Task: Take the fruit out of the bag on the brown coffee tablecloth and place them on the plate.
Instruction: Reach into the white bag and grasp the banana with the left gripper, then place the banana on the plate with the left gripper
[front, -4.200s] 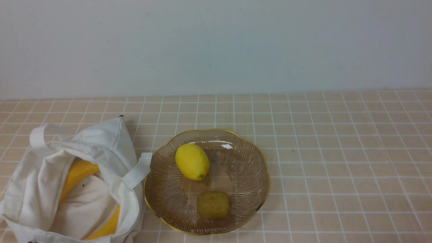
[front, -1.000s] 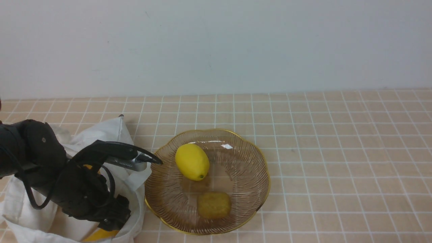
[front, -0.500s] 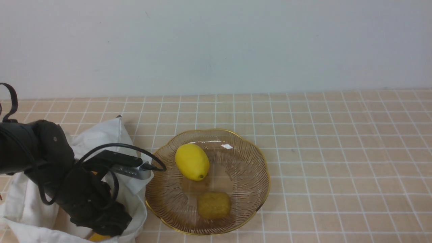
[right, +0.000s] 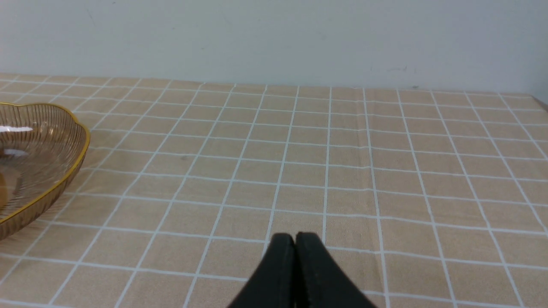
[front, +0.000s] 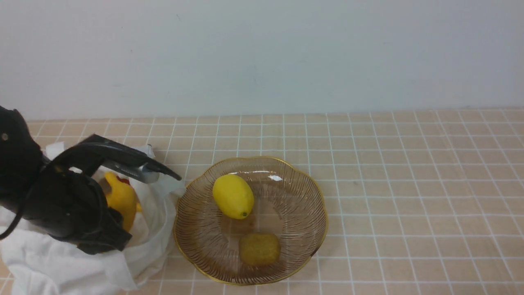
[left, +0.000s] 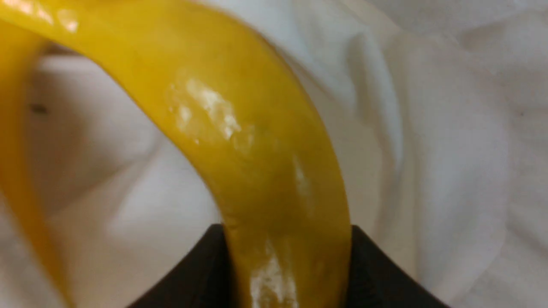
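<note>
The left claw [left: 284, 229] is clamped on a banana [left: 257, 141]: its two black fingers [left: 385, 278] press the fruit from either side, and the banana curves away from them over white fabric. A second yellow curve [left: 13, 162] runs along the edge of the left wrist view, too blurred to tell what it is.

In the front view the left arm [front: 61, 205] hangs over the bag [front: 61, 266], hiding the claw itself. The banana's yellow end [front: 120, 198] shows at the bag's mouth, right beside the arm. The bag lies crumpled at the near left of the cloth [front: 409, 184], just beside the plate [front: 323, 213].

A lemon [front: 233, 196] sits on the plate, and nearer the camera a small brownish fruit [front: 259, 248], apart from it.

The right claw [right: 295, 239] is pressed closed with nothing in it, low over bare cloth, well to the right of the plate.
</note>
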Controlling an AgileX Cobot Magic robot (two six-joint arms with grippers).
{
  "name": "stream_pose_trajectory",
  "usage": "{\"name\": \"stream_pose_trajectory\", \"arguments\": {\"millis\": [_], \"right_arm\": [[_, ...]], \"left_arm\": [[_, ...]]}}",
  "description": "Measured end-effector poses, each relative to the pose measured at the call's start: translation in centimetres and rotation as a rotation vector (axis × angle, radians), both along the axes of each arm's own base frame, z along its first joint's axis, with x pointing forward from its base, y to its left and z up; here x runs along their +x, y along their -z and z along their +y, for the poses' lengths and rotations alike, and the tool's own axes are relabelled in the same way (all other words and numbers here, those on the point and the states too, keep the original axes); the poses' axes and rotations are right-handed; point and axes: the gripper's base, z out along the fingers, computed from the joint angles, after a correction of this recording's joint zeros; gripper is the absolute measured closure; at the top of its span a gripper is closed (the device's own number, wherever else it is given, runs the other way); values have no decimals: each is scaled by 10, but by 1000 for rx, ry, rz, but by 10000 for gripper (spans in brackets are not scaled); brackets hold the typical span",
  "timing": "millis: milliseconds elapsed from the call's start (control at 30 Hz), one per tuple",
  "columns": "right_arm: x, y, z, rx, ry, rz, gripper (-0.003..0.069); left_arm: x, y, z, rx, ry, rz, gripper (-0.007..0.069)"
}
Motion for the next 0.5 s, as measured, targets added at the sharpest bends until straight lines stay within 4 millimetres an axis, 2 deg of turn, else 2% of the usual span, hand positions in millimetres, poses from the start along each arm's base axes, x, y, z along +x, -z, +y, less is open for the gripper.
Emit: {"name": "stream_pose_trajectory", "arguments": {"millis": [33, 100, 233, 433, 500], "right_arm": [[0, 0, 0, 0, 0, 0, 673], [0, 0, 0, 0, 0, 0, 673], [0, 0, 0, 0, 0, 0, 673], [0, 0, 0, 0, 0, 0, 673], [0, 0, 0, 0, 0, 0, 673]], "left_arm": [[-4, -12, 6, 52, -8, -73, 344], [-6, -20, 11, 105, -18, -131, 344], [-6, -25, 19, 172, -55, -163, 344], [-10, -28, 20, 165, -112, -160, 344], [-17, -37, 21, 159, -122, -193, 344]]}}
